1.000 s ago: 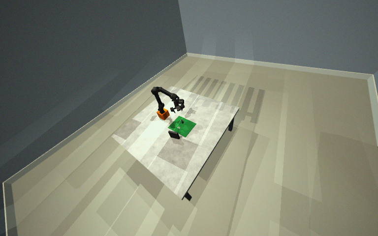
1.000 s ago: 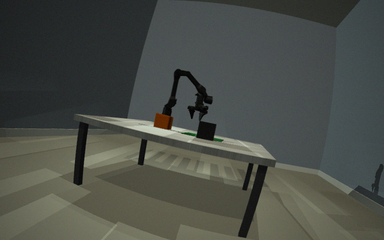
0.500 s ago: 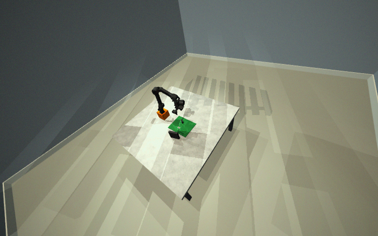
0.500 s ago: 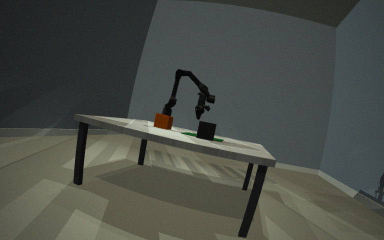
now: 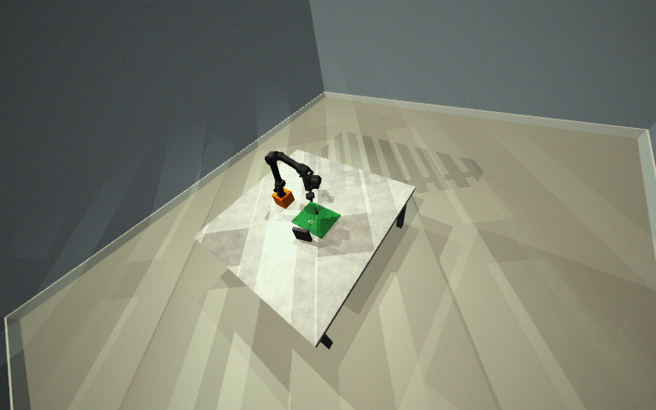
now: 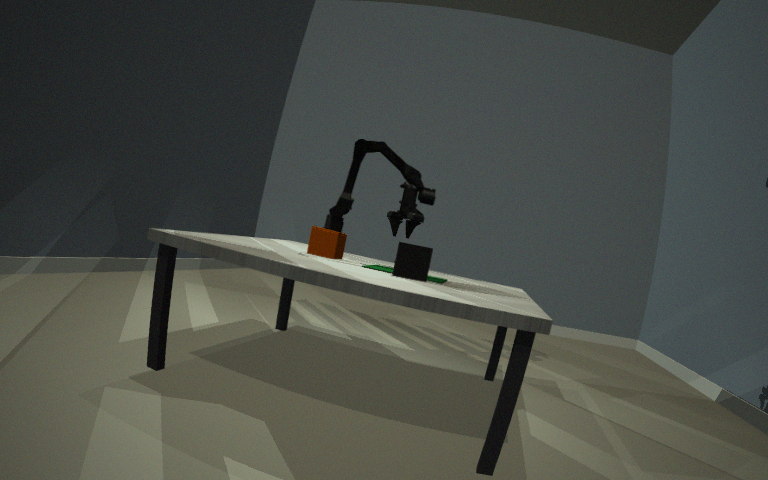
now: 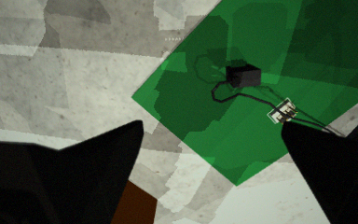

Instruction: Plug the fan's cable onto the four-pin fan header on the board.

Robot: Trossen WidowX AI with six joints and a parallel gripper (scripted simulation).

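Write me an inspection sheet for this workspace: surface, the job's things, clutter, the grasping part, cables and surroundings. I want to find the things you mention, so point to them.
Surface: pale mottled tabletop (image 5: pixel 285 270) (image 6: pixel 226 249), patched with light and shadow.
Job's things: green board (image 5: pixel 329 219) (image 7: pixel 186 112) lying flat; black plug (image 5: pixel 315 211) (image 7: pixel 247 77) over it, not on the pale pin header (image 5: pixel 310 221) (image 7: pixel 275 116); upright dark block (image 5: pixel 301 234) (image 6: pixel 412 261) at the board's edge, probably the fan.
Clutter: nothing seen.
Gripper: the fingers (image 5: pixel 310 199) (image 6: pixel 401 235) are open, holding nothing, above the table.
Cables: thin black cable (image 7: pixel 254 97) loops from the plug and passes across the header.
Surroundings: orange block (image 5: pixel 283 198) (image 6: pixel 326 243) under the arm; plain grey walls, beige floor.
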